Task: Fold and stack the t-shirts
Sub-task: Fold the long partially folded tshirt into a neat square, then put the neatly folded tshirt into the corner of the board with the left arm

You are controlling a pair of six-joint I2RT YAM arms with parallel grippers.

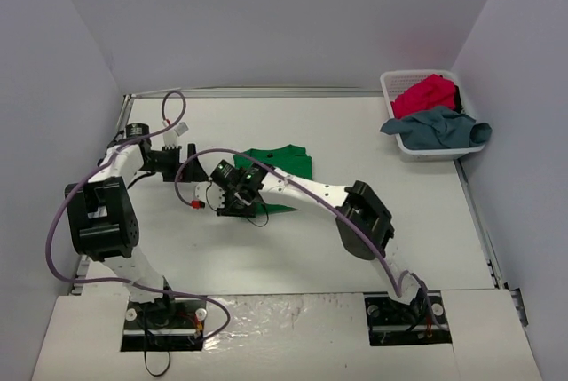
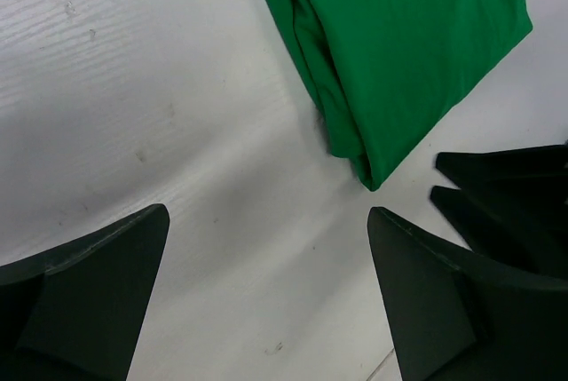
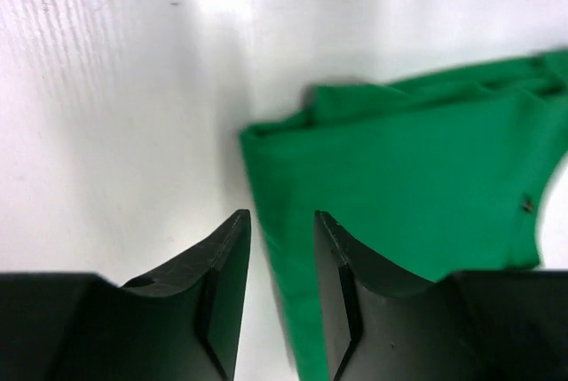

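Bright green cloth t-shirt point(image 1: 282, 166) lies folded flat on the white surface point(image 1: 355, 132), just ahead of both sets of fingers. The left fingers point(image 2: 98, 292) are spread wide and released, holding nothing. One folded corner of the shirt points into the bare surface between them and stops short of the tips. Its long folded edge runs up and away on the far side. A black angular part point(image 2: 515, 194) sits just beside the right-hand finger, close to that corner. Bare surface lies to the left of these fingers and ahead of them.

The right fingers point(image 3: 226, 265) stand a narrow gap apart, and the shirt's near folded edge runs down into that gap. I cannot tell whether they pinch the cloth or only straddle it. The rest of the shirt spreads to the right of these fingers, and bare surface lies to their left and beyond them.

Well away to the right of both sets of fingers, a white plastic lattice basket point(image 1: 388, 88) sits in the far corner, close to the side wall. It holds a crimson red t-shirt point(image 1: 426, 95) bunched inside and a dusty grey-blue t-shirt point(image 1: 439, 128) draped over its near rim. Bare surface lies between basket and green shirt.
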